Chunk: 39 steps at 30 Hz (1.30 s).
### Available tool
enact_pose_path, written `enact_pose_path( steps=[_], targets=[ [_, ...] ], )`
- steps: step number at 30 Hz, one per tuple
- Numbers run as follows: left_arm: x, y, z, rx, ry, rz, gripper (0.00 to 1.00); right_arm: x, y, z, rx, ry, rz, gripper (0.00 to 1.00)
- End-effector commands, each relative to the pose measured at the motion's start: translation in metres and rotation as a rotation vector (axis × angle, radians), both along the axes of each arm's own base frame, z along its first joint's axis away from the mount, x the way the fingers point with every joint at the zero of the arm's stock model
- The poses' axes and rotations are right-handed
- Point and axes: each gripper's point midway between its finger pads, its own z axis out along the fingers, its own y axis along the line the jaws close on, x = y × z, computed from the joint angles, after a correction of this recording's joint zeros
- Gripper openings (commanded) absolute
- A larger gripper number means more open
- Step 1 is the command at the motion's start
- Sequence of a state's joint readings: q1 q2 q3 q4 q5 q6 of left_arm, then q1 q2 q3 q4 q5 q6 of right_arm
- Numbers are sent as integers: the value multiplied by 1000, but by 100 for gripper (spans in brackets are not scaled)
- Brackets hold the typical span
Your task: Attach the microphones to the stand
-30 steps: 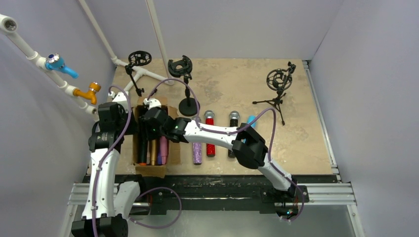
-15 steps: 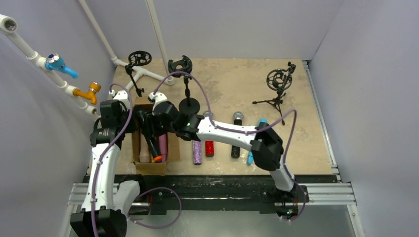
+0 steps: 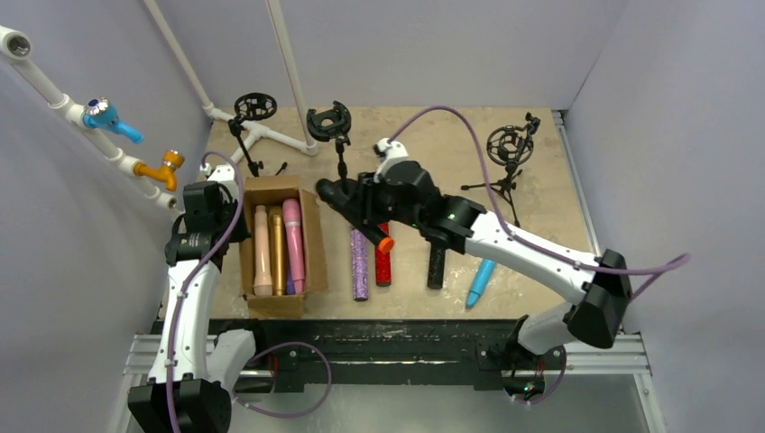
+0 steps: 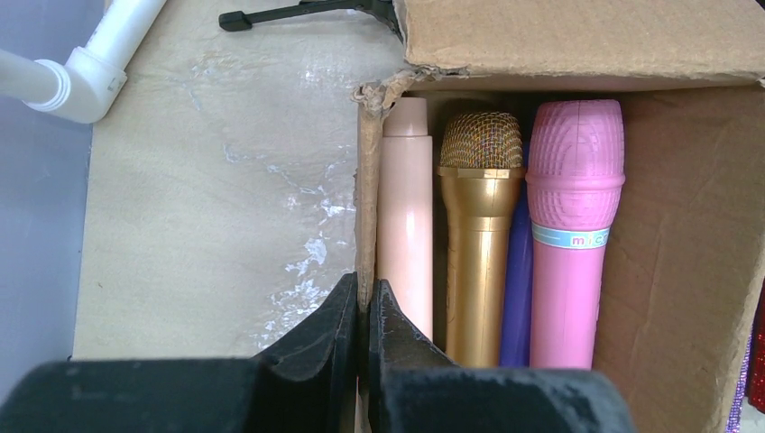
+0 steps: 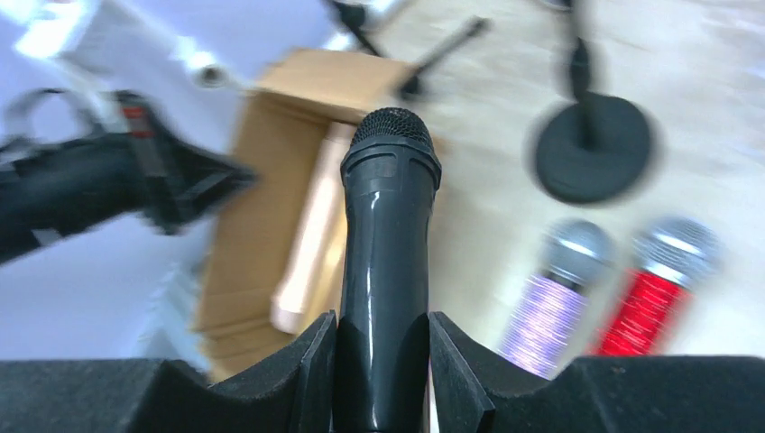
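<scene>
My right gripper [image 3: 357, 209] is shut on a black microphone [image 3: 377, 234] with an orange end and holds it above the table, just right of the cardboard box [image 3: 311, 262]. In the right wrist view the gripper [image 5: 383, 336] clamps the microphone's [image 5: 388, 225] body, head pointing away. My left gripper [image 4: 364, 293] is shut on the box's left wall [image 4: 365, 180]. Three stands are at the back: the left one [image 3: 254, 106], the middle one [image 3: 329, 122] with its round base [image 5: 591, 149], and a tripod [image 3: 510, 144].
The box holds a peach [image 4: 406, 225], a gold [image 4: 480, 225], a purple [image 4: 517, 271] and a pink microphone [image 4: 573, 225]. On the table lie purple glitter [image 3: 361, 271], red [image 3: 383, 266], black [image 3: 437, 262] and blue [image 3: 481, 281] microphones. White pipes run along the left wall.
My right arm has lifted the black microphone out of the box and swung it right, over the table near the middle stand's base. My left gripper has stayed on the box wall.
</scene>
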State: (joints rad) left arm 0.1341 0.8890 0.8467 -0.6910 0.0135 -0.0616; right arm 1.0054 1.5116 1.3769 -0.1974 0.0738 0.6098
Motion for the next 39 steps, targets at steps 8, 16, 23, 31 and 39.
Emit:
enact_pose_path(
  steps=[8, 16, 23, 31, 39],
  targets=[
    [22, 2, 33, 32, -139, -19, 0, 15, -185, -97, -360, 92, -502, 0],
    [21, -4, 34, 6, -138, -35, 0, 35, -182, -164, -487, 184, -525, 0],
    [22, -7, 37, -2, -145, -57, 0, 26, -193, -198, -580, 293, -561, 48],
    [26, -7, 45, 11, -165, -72, 0, 21, -237, -149, -447, 314, -725, 97],
    [24, -10, 49, -15, -161, -66, 0, 33, -226, -148, -468, 294, -687, 85]
  ],
)
